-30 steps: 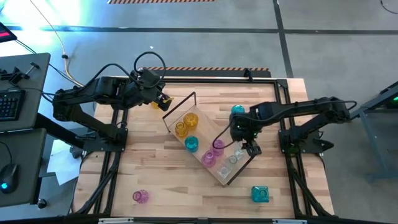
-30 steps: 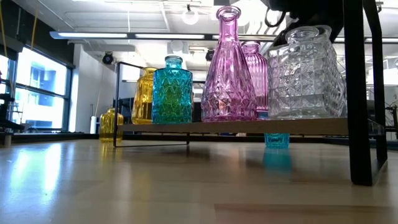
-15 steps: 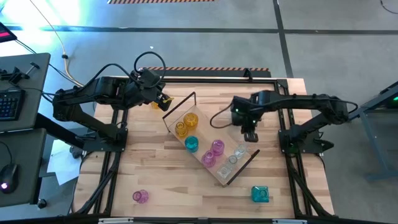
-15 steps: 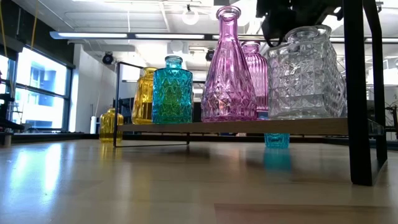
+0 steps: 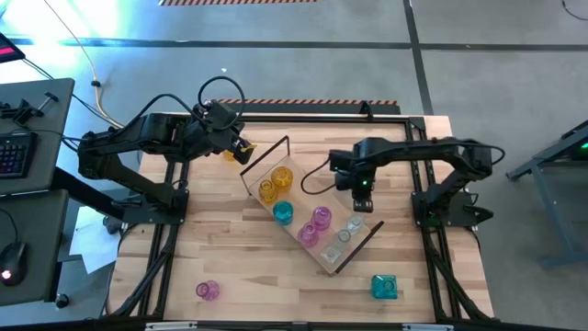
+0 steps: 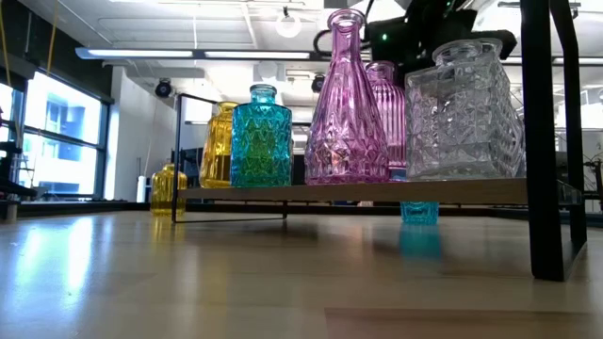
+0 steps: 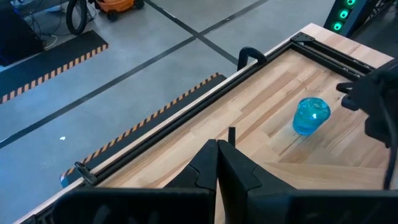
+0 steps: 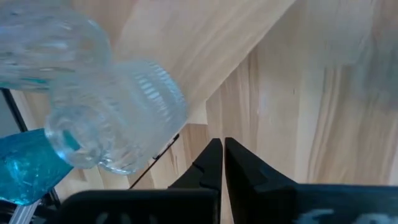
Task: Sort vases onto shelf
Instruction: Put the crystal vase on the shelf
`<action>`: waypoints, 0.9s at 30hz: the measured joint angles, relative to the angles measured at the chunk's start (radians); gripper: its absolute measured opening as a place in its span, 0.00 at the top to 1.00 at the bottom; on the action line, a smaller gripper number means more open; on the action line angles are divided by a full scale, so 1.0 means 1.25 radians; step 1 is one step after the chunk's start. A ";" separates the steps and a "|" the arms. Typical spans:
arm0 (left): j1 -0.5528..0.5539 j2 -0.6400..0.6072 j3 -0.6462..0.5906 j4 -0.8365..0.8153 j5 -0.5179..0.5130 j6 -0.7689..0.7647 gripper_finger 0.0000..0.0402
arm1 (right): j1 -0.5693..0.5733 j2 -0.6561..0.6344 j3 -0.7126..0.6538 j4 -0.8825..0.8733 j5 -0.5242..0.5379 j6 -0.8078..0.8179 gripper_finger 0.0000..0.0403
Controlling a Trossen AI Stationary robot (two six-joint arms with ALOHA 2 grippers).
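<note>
Slatted pale-wood table (image 5: pixel 230 248) on a black frame, grey concrete floor around it, striped hazard tape beyond the far edge. Right gripper (image 5: pixel 361 199) raised over the shelf (image 5: pixel 323 260), fingers (image 8: pixel 214 163) pressed together on nothing; just below it on the board, three clear vases (image 5: pixel 347 230), with pink ones (image 5: pixel 315 226) farther along, then teal (image 5: pixel 283 213), then amber (image 5: pixel 274 184) at the end nearest the left arm. Shelf lying diagonal across the table middle, black loops at both ends. From table height, the board stands on its thin frame with the vases upright in a row, ceiling lights and windows of a large room behind. Left gripper (image 5: pixel 241 152) at the far left corner of the table, fingers (image 7: pixel 217 168) together and empty, a small amber vase (image 5: pixel 229 154) just beside it. Round teal vase (image 7: pixel 311 115) on the table ahead of the left gripper. Nearer the front edge, well away from both grippers, a pink vase (image 5: pixel 209 291) and a square teal one (image 5: pixel 384 287) on bare wood. Desk with keyboard (image 5: pixel 13 152) and mouse to the left.
</note>
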 joint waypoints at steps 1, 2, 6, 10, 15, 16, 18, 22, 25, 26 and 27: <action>0.000 0.000 0.000 0.000 0.000 0.000 1.00 | 0.000 0.006 0.000 -0.005 -0.002 0.001 1.00; 0.000 0.000 0.000 0.000 0.001 0.000 1.00 | 0.000 0.012 0.000 -0.009 -0.004 0.001 1.00; 0.000 0.000 0.000 0.000 0.002 0.000 1.00 | 0.000 0.027 0.000 -0.032 -0.021 0.019 1.00; 0.000 0.000 0.000 0.000 0.002 0.005 1.00 | 0.000 0.028 0.000 -0.048 -0.065 0.038 1.00; 0.000 0.000 0.000 0.000 0.002 0.006 1.00 | 0.000 0.028 0.000 -0.061 -0.080 0.047 1.00; 0.000 0.000 0.000 0.000 0.002 0.008 1.00 | 0.000 0.028 0.000 -0.060 -0.089 0.049 1.00; 0.000 0.000 0.000 0.000 0.002 0.013 1.00 | 0.000 0.028 0.000 -0.060 -0.101 0.055 1.00; 0.000 0.000 0.000 0.000 0.002 0.013 1.00 | 0.001 0.028 0.000 -0.076 -0.113 0.055 1.00; 0.000 0.000 0.000 0.000 0.002 0.013 1.00 | 0.003 0.028 0.000 -0.087 -0.139 0.055 1.00; 0.000 0.000 0.000 0.000 0.002 0.013 1.00 | 0.005 0.028 0.000 -0.087 -0.142 0.055 1.00; -0.001 0.000 0.000 0.000 0.002 0.013 1.00 | 0.008 0.028 0.000 -0.087 -0.144 0.055 1.00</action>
